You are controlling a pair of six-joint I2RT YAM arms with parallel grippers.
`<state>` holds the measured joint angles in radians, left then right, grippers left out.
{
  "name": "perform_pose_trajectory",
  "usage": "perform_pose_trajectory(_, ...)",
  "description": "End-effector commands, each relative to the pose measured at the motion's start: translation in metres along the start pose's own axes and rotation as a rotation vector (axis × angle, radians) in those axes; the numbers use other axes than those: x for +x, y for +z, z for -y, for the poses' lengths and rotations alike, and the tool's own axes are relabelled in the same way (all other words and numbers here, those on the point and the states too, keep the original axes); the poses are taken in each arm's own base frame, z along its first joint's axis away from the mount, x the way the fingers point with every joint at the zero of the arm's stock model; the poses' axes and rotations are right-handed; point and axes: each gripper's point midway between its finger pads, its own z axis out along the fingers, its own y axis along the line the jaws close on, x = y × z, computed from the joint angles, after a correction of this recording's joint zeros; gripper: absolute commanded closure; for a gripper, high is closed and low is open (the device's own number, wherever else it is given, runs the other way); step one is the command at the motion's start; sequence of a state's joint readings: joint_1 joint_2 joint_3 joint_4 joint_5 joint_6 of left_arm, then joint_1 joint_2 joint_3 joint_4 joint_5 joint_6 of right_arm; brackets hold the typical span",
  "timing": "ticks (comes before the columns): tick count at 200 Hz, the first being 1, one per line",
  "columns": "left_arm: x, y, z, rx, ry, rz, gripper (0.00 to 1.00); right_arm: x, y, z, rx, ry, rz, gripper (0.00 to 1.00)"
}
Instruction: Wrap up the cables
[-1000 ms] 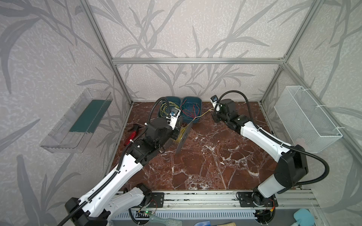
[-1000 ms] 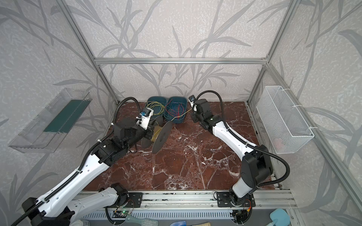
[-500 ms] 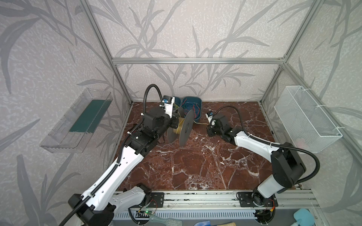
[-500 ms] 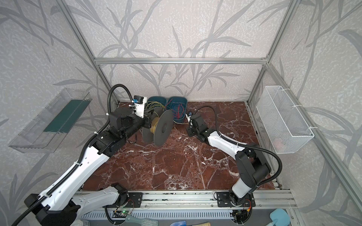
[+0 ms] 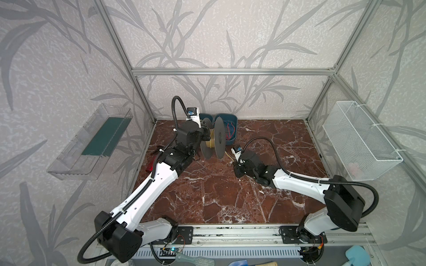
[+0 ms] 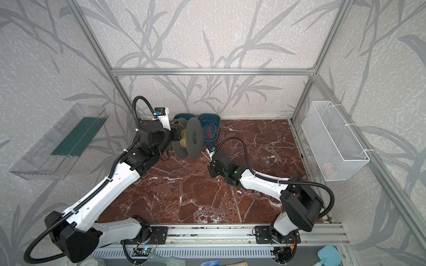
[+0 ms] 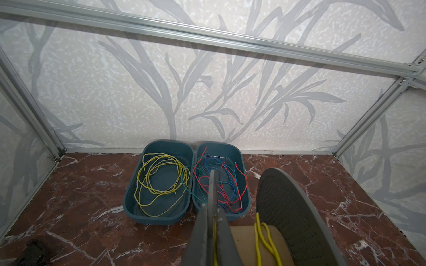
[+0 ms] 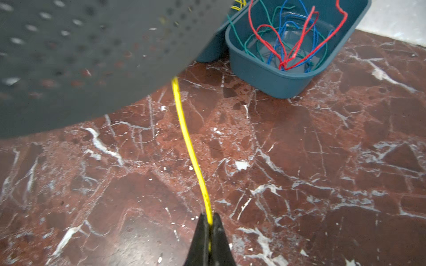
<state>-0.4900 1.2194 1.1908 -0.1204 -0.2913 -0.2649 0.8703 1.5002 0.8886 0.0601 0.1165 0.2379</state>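
Observation:
My left gripper is shut on the thin edge of one dark flange of a spool, held upright in front of the bins in both top views. Yellow cable lies in a few turns on the spool's tan core. From under the spool, one yellow cable runs taut to my right gripper, which is shut on it low over the floor. More yellow cables lie coiled in the left teal bin.
The right teal bin holds red, blue and green wires. A white wire basket hangs on the right wall and a clear shelf on the left wall. A small red object lies by the left arm.
The left arm has raised the spool toward the back and turned it upright. The right gripper has carried the yellow cable from beside the bins forward and down, below the spool.

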Motion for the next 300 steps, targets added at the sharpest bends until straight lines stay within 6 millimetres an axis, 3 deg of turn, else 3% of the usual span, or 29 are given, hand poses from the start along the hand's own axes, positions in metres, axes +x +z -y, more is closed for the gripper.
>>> perform_pose_trajectory(1,-0.048,-0.005,-0.024,-0.134,-0.098,0.211,1.0,0.013,-0.016,-0.011,-0.019,-0.003,-0.022,1.0)
perform_pose_trajectory(52,-0.019,0.01,-0.038,-0.25,-0.031,0.15,1.0,0.008,-0.048,-0.05,-0.107,-0.062,0.011,1.0)
perform_pose_trajectory(61,-0.015,0.012,-0.039,-0.261,-0.023,0.141,1.0,0.008,-0.056,-0.066,-0.146,-0.083,0.014,1.0)
perform_pose_trajectory(109,-0.005,0.023,-0.041,-0.319,0.024,0.124,1.0,-0.008,-0.08,-0.091,-0.233,-0.072,0.044,1.0)
perform_pose_trajectory(129,0.002,0.029,-0.037,-0.329,0.056,0.101,1.0,-0.007,-0.08,-0.096,-0.261,-0.06,0.041,1.0)
perform_pose_trajectory(147,0.013,0.028,-0.032,-0.323,0.077,0.076,1.0,0.012,-0.066,-0.095,-0.248,-0.074,-0.016,1.0)
perform_pose_trajectory(182,0.045,0.014,-0.018,-0.31,0.149,0.031,1.0,0.078,-0.031,-0.08,-0.19,-0.091,-0.177,1.0)
perform_pose_trajectory(220,0.077,0.004,-0.008,-0.328,0.223,0.0,1.0,0.121,-0.009,-0.081,-0.21,-0.09,-0.285,1.0)
perform_pose_trajectory(258,0.109,0.0,0.011,-0.318,0.308,-0.01,1.0,0.154,0.002,-0.083,-0.236,-0.094,-0.387,1.0)
perform_pose_trajectory(300,0.132,0.001,0.016,-0.287,0.302,-0.007,1.0,0.169,0.005,-0.081,-0.245,-0.103,-0.453,0.99)
